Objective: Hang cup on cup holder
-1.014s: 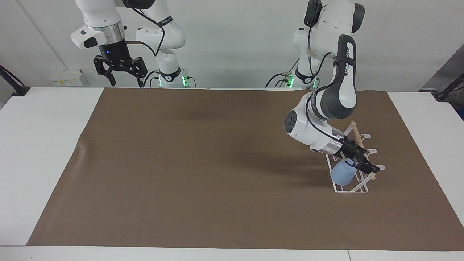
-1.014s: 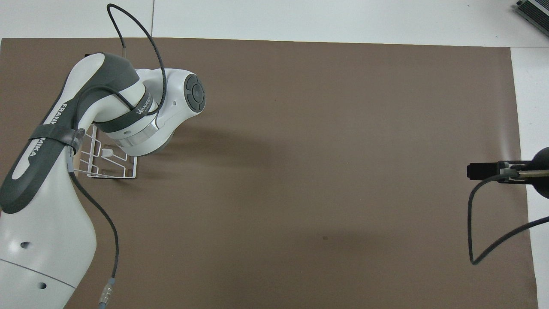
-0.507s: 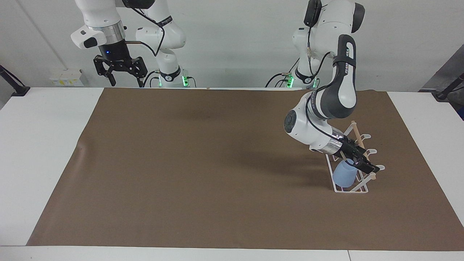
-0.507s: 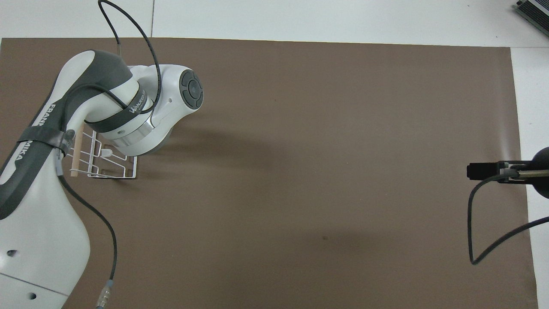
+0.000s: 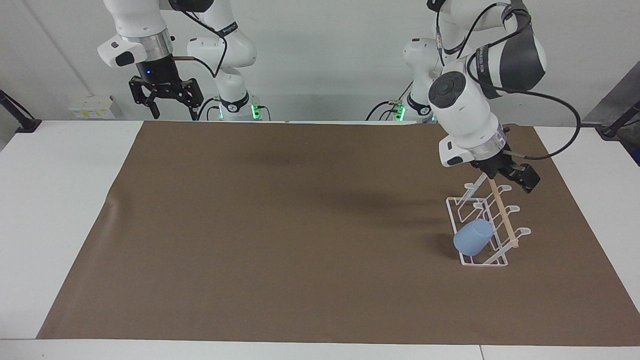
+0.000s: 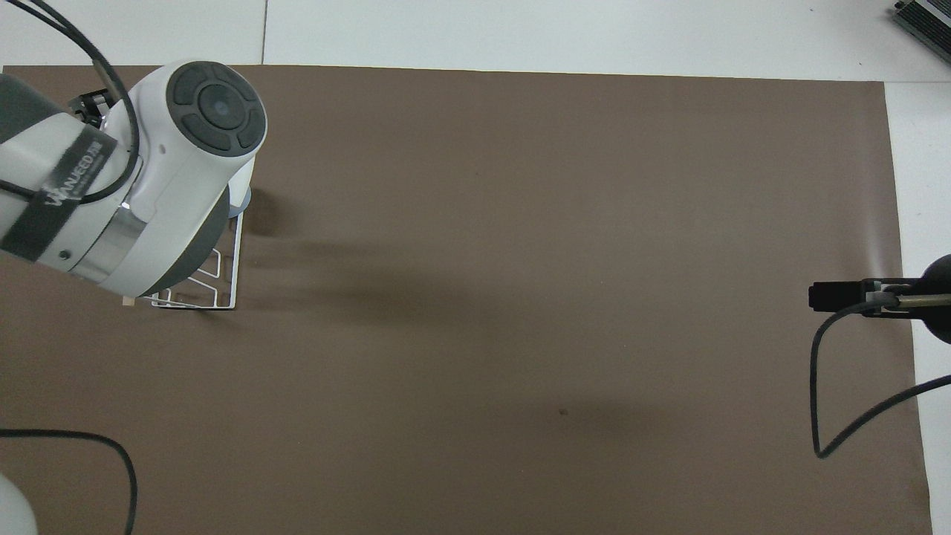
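Cup (image 5: 472, 237), light blue and without a handle, hung tilted on a slanted prong of the cup holder (image 5: 487, 220), at the end of the rack farther from the robots, its closed base pointing up and toward the dowel. Cup holder, a white wire rack with a rectangular base and a light wooden dowel (image 5: 502, 215) running along its top, standing on the brown mat (image 5: 280, 235) toward the left arm's end of the table; its other prongs carry nothing. Left gripper (image 5: 520, 176), raised in the air over the end of the rack nearer to the robots, close above the upper end of the dowel and apart from the cup; it holds nothing, and whether its jaws are wide or narrow cannot be told from this angle. Left arm, bent high over the rack; in the overhead view its wrist housing covers most of the rack, so that only the rack's base wires (image 6: 223, 286) and a sliver of the cup (image 6: 245, 202) show beside it. Right gripper (image 5: 167, 97), waiting in the air above the table edge at the right arm's end, near the robots, fingers pointing down with the jaws spread wide and nothing between them. Brown mat lying flat over most of the white table (image 5: 55, 210).
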Controlling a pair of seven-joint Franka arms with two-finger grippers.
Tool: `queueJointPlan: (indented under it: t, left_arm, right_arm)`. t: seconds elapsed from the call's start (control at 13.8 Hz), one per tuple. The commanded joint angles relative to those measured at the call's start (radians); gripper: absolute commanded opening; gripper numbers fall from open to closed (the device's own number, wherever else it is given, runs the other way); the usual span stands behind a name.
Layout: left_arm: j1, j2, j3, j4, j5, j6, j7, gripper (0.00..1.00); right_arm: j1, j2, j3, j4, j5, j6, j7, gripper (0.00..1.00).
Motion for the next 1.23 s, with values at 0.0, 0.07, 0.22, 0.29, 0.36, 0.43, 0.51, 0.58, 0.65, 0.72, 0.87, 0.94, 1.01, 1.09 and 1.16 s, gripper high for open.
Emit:
queueJointPlan:
  t: [0.0,0.07,0.22,0.29,0.36,0.43,0.51,0.58,0.65,0.72,0.87,0.94,1.01,1.09,1.16]
  left_arm:
    - [0.099,-0.084,-0.007,-0.034,-0.196,0.010,-0.052,1.00]
    - [0.132,-0.102,-0.005,-0.038,-0.291,0.007,-0.052,1.00]
    - [0.173,-0.143,-0.007,-0.044,-0.428,-0.005,-0.053,1.00]
    - [0.174,-0.156,-0.007,-0.046,-0.461,-0.012,-0.059,1.00]
    - [0.176,-0.173,-0.005,-0.047,-0.484,-0.053,-0.082,1.00]
    - [0.176,-0.180,-0.005,-0.048,-0.501,-0.091,-0.137,1.00]
    - [0.176,-0.191,-0.005,-0.049,-0.530,-0.108,-0.206,1.00]
    - [0.176,-0.197,-0.005,-0.051,-0.548,-0.113,-0.248,1.00]
    - [0.177,-0.197,-0.004,-0.049,-0.550,-0.116,-0.250,1.00]
    - [0.194,-0.197,-0.004,-0.049,-0.573,-0.113,-0.250,1.00]
    - [0.269,-0.209,-0.004,-0.073,-0.688,-0.105,-0.243,1.00]
    - [0.280,-0.214,-0.004,-0.080,-0.699,-0.114,-0.243,1.00]
    - [0.274,-0.216,-0.005,-0.080,-0.697,-0.117,-0.240,1.00]
    - [0.272,-0.214,-0.007,-0.075,-0.693,-0.113,-0.240,1.00]
    - [0.277,-0.214,-0.007,-0.069,-0.690,-0.105,-0.242,1.00]
  right_arm:
    - [-0.010,-0.008,0.002,-0.003,0.000,0.007,-0.020,1.00]
    - [-0.010,-0.008,0.002,-0.003,0.000,0.007,-0.020,1.00]
    - [-0.010,-0.008,0.002,-0.003,0.000,0.007,-0.020,1.00]
    - [-0.010,-0.008,0.002,-0.003,0.000,0.007,-0.020,1.00]
    - [-0.009,-0.008,0.002,-0.003,0.000,0.007,-0.020,1.00]
    - [-0.010,-0.008,0.002,-0.003,0.000,0.007,-0.020,1.00]
    - [-0.010,-0.008,0.002,-0.003,0.000,0.007,-0.020,1.00]
    - [-0.010,-0.008,0.002,-0.003,0.000,0.007,-0.020,1.00]
    - [-0.010,-0.008,0.002,-0.003,0.000,0.007,-0.020,1.00]
    - [-0.010,-0.008,0.002,-0.003,0.000,0.007,-0.020,1.00]
    - [-0.009,-0.008,0.002,-0.003,0.000,0.007,-0.020,1.00]
    - [-0.010,-0.008,0.002,-0.003,0.000,0.007,-0.020,1.00]
    - [-0.009,-0.008,0.002,-0.003,0.000,0.007,-0.020,1.00]
    - [-0.009,-0.008,0.002,-0.003,0.000,0.007,-0.020,1.00]
    - [-0.010,-0.008,0.002,-0.003,0.000,0.007,-0.020,1.00]
